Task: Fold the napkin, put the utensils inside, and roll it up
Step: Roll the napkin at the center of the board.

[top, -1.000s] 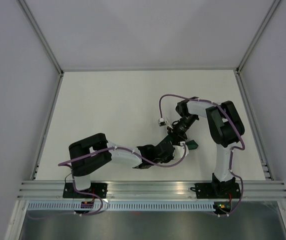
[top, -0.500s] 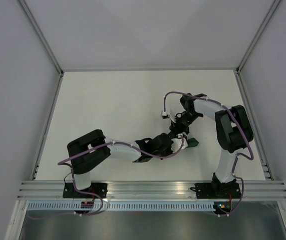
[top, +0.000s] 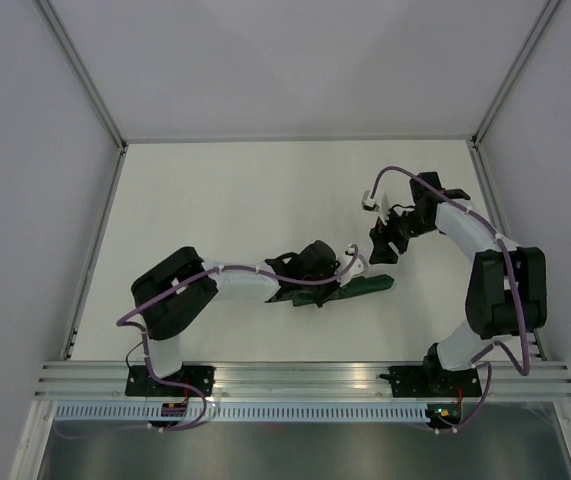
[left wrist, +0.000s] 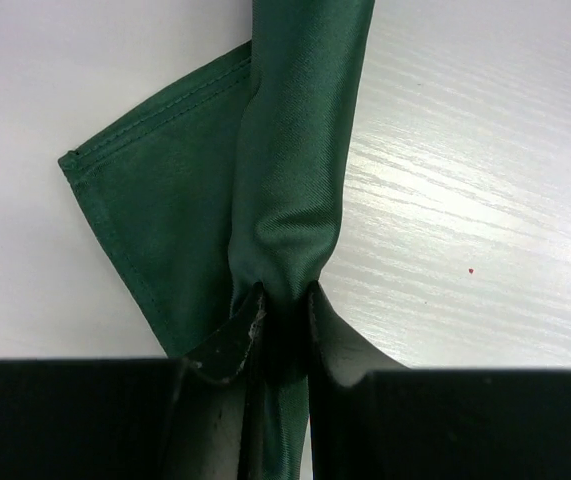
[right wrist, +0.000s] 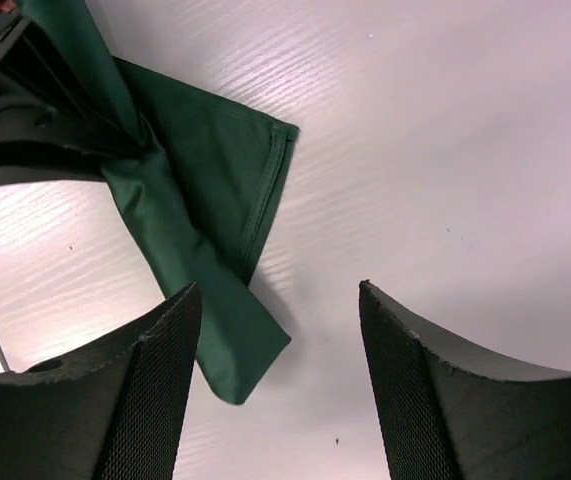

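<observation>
The dark green napkin (top: 367,286) lies rolled into a narrow bundle on the white table, just right of the left arm's wrist. My left gripper (top: 335,291) is shut on the roll (left wrist: 295,150) partway along; its jaws (left wrist: 283,300) pinch the cloth, and a flat hemmed corner (left wrist: 155,190) sticks out to the side. My right gripper (top: 381,250) hangs open above and behind the roll's right end (right wrist: 210,300), touching nothing; table shows between its fingertips (right wrist: 280,290). The utensils are hidden.
The left arm's wrist (right wrist: 25,110) fills the top left of the right wrist view. An aluminium rail (top: 305,378) runs along the near edge. Grey walls (top: 45,180) close in the table on the left, back and right.
My right gripper has opened, let go of the napkin and drawn back up and to the right. The left gripper has turned with the roll, which now lies stretched out to the right.
</observation>
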Controlling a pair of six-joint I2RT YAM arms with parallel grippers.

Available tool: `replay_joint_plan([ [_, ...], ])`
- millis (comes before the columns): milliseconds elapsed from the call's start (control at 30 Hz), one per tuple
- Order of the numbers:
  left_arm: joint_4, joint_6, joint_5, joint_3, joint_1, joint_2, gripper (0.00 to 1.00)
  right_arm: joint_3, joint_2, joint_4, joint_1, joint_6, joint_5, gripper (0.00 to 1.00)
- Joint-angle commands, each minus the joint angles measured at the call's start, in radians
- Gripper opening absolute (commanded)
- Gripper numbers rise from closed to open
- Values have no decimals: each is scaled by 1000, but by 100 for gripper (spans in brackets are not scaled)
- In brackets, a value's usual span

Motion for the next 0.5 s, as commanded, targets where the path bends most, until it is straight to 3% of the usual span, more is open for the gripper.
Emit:
replay_joint_plan([
  [0, -206, -71, 131, 33, 53, 61, 2, -74, -148, 70, -34, -18, -65, 70],
  [267, -411, -99, 309, 200, 139, 190, 2, -356, -470, 251, -35, -55, -43, 74],
  [467, -536, -125, 464, 301, 197, 274, 3, -500, -576, 352, 30, -78, 4, 76],
])
